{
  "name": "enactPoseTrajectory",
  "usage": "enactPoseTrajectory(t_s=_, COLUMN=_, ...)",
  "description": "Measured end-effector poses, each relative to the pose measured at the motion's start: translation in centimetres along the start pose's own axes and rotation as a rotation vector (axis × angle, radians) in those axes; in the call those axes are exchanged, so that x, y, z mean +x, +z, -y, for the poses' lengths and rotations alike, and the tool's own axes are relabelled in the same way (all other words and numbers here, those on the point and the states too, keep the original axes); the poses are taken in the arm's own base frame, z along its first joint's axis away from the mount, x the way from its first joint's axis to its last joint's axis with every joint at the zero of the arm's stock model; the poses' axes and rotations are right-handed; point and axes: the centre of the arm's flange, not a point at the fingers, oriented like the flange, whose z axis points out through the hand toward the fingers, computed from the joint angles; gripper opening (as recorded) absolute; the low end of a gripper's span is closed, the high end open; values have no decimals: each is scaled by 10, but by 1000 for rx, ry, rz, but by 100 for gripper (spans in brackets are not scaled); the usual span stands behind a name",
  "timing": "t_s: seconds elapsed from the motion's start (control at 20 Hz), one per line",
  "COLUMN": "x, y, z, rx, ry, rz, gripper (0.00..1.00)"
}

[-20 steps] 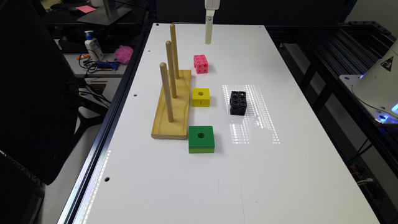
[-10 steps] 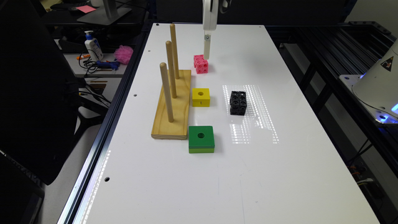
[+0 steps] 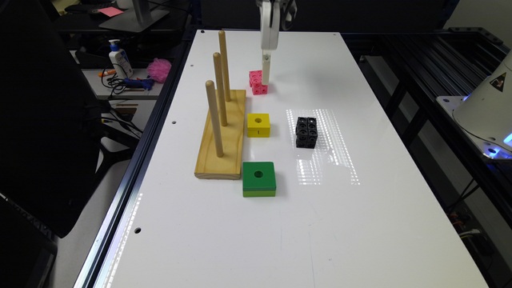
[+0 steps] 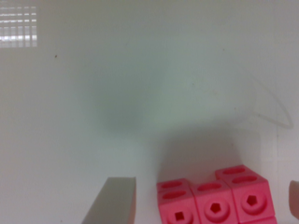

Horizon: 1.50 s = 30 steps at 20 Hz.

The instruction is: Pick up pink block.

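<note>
The pink block (image 3: 256, 83) is a small bright pink cube of linked smaller cubes with holes, sitting on the white table (image 3: 280, 224) near its far end. My gripper (image 3: 265, 74) hangs straight down at the block's side toward the exterior view's right, its tip still a few centimetres above the table. In the wrist view the gripper (image 4: 208, 189) is open and the pink block (image 4: 219, 200) lies between its two fingers (image 4: 114, 200). There is a gap on each side, and neither finger touches the block.
A wooden base with three upright pegs (image 3: 222, 120) stands just to the exterior view's left of the block. A yellow block (image 3: 258, 125), a black cube (image 3: 306, 131) and a green block (image 3: 259, 179) lie nearer. A fluffy pink ball (image 3: 159, 69) sits off the table.
The gripper has come down from above the table's far end to the pink block's level. The blocks have not moved.
</note>
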Motion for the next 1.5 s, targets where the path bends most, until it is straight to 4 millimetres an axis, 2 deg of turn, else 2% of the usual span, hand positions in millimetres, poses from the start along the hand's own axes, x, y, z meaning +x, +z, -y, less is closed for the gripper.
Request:
enactPoseTrajectory(t_s=0.45, x=3, y=-3, z=14, rx=17, ry=-12, rz=-16, gripper=100)
enactPoseTrajectory(t_s=0.8, x=4, y=-4, z=16, rx=20, ry=-14, rz=-19, gripper=100)
enactPoseTrajectory(t_s=0.9, x=3, y=4, z=15, rx=16, ry=-14, rz=-11, gripper=100)
enactPoseTrajectory(t_s=1.05, x=2, y=31, z=15, rx=18, ry=-13, rz=-9, gripper=100)
enactPoseTrajectory(t_s=1.25, x=7, y=32, z=17, rx=23, ry=-13, rz=-21, gripper=100)
enactPoseTrajectory(t_s=1.3, x=7, y=32, z=17, rx=24, ry=-13, rz=-21, gripper=0)
enactPoseTrajectory(t_s=1.5, x=7, y=32, z=17, rx=24, ry=-13, rz=-21, gripper=0)
